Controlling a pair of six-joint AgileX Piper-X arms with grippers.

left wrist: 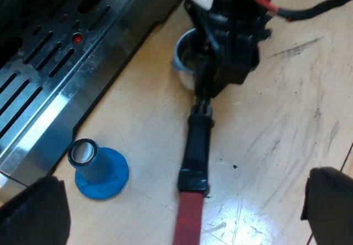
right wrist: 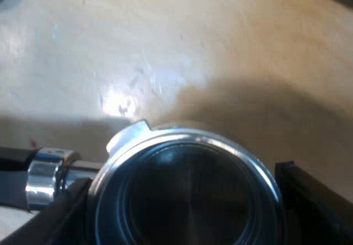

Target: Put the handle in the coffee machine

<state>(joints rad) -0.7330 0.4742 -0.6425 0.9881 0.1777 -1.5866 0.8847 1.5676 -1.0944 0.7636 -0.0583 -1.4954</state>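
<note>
The metal holder is held above the wooden table, its dark handle ending in red. My right gripper is down over the holder's round basket, beside the machine's base. In the right wrist view the basket's rim sits between my right gripper's black fingers, which press against its two sides. My left gripper hangs open above the handle's red end, fingers spread wide and holding nothing.
The espresso machine's slotted metal drip tray runs alongside the holder. A blue tamper stands on the table close to the tray's edge. Bare scuffed wood lies on the handle's other side.
</note>
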